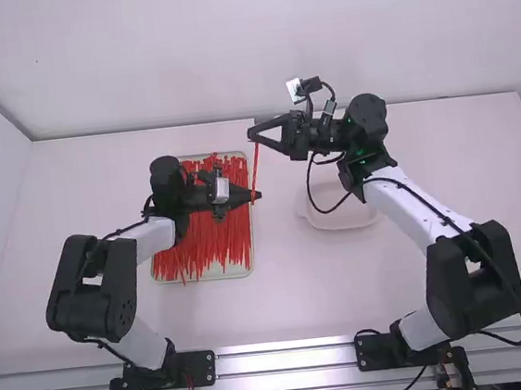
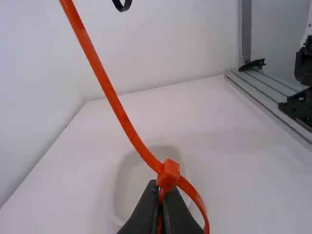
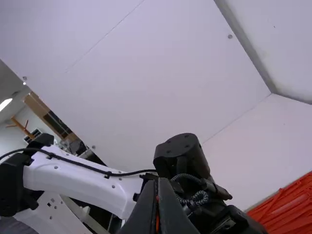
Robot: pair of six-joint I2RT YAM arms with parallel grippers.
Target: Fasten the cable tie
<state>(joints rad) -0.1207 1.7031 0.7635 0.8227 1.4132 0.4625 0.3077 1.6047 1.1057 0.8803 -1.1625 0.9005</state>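
White table (image 1: 99, 165), tray (image 1: 238, 166) full of red cable ties (image 1: 201, 248), white bowl (image 1: 343, 224) alongside

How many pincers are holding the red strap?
2. The left black pincer grips the red plastic cable tie near its head; the right black pincer grips its tail.

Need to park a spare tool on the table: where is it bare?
Bare: table left of the tie tray, near strip between left arm and right arm, and right side past that arm. Crowded: the middle, where left gripper and right gripper hold the cable tie between tray and white dish.
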